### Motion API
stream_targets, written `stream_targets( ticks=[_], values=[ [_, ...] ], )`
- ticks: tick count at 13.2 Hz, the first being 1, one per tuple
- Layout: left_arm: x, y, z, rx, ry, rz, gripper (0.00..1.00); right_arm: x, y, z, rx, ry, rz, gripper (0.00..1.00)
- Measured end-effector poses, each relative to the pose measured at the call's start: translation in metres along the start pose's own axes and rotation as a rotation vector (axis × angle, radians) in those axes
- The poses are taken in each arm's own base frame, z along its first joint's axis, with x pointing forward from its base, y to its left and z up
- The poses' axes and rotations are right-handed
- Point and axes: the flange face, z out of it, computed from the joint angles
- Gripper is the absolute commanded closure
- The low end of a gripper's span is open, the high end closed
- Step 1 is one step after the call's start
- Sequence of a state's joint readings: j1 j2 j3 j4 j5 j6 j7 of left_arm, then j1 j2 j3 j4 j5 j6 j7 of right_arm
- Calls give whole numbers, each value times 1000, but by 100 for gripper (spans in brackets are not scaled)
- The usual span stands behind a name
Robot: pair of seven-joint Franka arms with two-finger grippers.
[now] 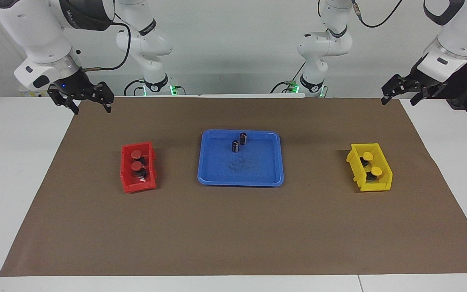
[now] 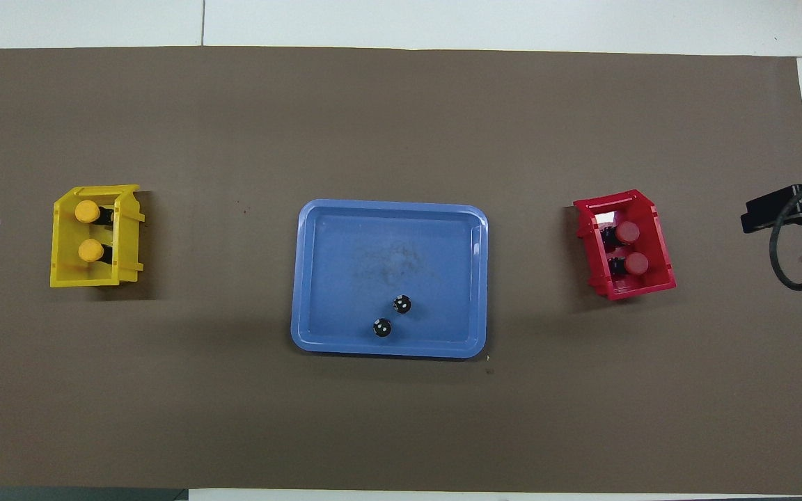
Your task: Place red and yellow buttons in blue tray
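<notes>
Worktop [image 1: 10, 170]: white, carrying a brown mat [image 1: 233, 235] that takes all the items.

Blue tray [image 1: 217, 178]: at the mat's centre, midway between the two arms, so either can likely reach it. It holds two dark capless cylinders [image 1: 239, 142], upright, in the part nearer the robots. No button is in it yet.

Red bin [image 1: 130, 184]: at 3 o'clock of the tray in the overhead view, toward the right arm's end. Holds both red buttons [image 1: 136, 159], caps up.

Yellow bin [image 1: 383, 184]: at 9 o'clock of the tray in the overhead view, toward the left arm's end. Holds both yellow buttons [image 1: 371, 162], caps up. Colours are sorted by bin, one bin per arm.

Right claw [image 1: 83, 103]: hangs over the middle of the mat's edge at its own end, fingers spread wide, holding nothing.

Left claw [image 1: 399, 97]: hangs by the middle of the mat's edge at its own end, fingers parted, holding nothing.

Writing: lettering on the right arm's dark band, not legible. No labels on bins or tray.
</notes>
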State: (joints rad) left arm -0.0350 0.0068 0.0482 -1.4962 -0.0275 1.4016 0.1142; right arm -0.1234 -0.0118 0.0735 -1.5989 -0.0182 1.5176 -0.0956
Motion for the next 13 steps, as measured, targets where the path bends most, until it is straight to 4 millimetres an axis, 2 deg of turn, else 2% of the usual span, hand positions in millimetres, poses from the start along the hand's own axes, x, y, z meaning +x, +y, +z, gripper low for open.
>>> stream_targets(
  ticks=[2,3,7,10,13],
  values=[
    [0,1,0,0,0,1,0,5,0,3,-3,34,-1,0],
    [0,1,0,0,0,2,0,9,-2,11,-4,58,-5,0],
    [0,2,0,0,-1,4,0,23,-41,78,-3,105,-1,0],
    [-1,0,3,-1,-10,1,0,37,-56,125,1,125,-14,1],
    [-5,-1,10,-4,-26,-3,0,47,-55,176,6,155,-12,24]
  ],
)
